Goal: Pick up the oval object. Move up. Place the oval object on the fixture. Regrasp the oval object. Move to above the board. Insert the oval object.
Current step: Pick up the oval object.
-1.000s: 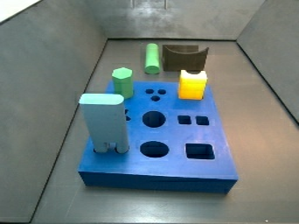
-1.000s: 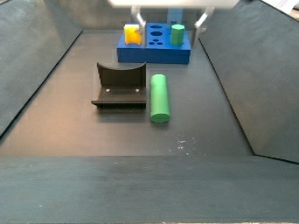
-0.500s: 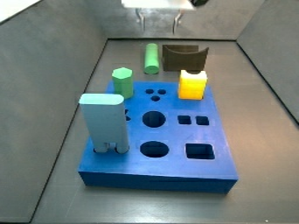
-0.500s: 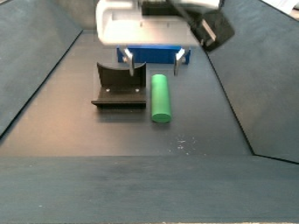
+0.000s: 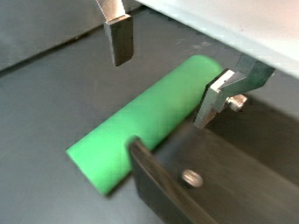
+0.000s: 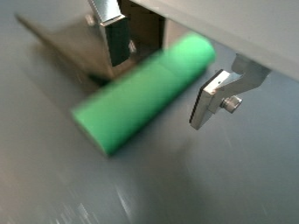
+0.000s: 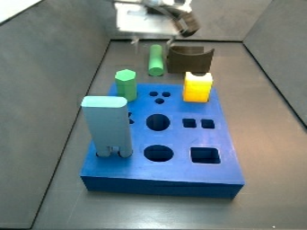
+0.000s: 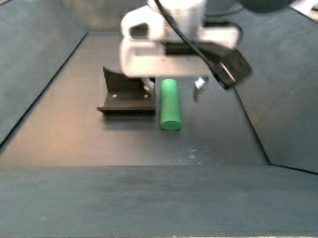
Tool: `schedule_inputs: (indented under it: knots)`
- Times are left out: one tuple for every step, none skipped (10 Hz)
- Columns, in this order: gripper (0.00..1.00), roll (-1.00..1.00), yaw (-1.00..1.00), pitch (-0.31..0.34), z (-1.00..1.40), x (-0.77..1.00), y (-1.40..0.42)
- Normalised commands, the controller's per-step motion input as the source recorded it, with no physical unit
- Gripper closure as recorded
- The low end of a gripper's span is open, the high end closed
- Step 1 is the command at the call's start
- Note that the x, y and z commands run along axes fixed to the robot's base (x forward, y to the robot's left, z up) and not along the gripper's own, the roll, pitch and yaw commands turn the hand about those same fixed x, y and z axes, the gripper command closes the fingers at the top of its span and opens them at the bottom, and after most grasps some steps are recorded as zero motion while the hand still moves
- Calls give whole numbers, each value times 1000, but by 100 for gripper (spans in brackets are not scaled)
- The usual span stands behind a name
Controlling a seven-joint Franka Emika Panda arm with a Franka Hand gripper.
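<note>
Claw [image 5: 167, 77] spread wide and empty, hung low over the oval object [image 5: 146, 118], one silver finger [image 5: 121, 37] on each side of the peg with a clear gap to either flank. No contact visible between pads and peg in both wrist views [image 6: 156, 75]. Lay flat on the dark floor [image 8: 137, 139], its long axis crossing the line between the fingers, one flat-cut end under the claw and the rest reaching out past it. Looked smooth, light green, plain along its length [image 6: 142, 90], ends cut flat. Seen in a side view [image 8: 169, 102] as a straight green bar running away from under the white claw body [image 8: 174, 48], just beside the fixture [image 8: 126, 92] without touching it. Appeared in a side view [image 7: 155, 58] as a short green stub below the claw [image 7: 153, 34], next to the dark brown fixture [image 7: 189, 59]. Fixture edge close alongside the peg in a wrist view [image 5: 216, 179]. Nearer the camera, stood the board [image 7: 168, 139], blue, with round and square holes, carrying a green hexagonal peg [image 7: 126, 84], a yellow notched block [image 7: 198, 86] and a pale blue upright block [image 7: 106, 125].
</note>
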Motion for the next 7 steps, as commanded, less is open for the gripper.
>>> schedule_inputs:
  knots:
    - [0, 177, 0, 0, -743, -663, 177]
    - [0, 103, 0, 99, -471, -280, 143]
    - [0, 0, 0, -14, -86, 0, 0]
    - [0, 0, 0, 10, 0, 0, 0]
    - [100, 0, 0, 0, 0, 0, 0]
    - [100, 0, 0, 0, 0, 0, 0]
    - [100, 0, 0, 0, 0, 0, 0]
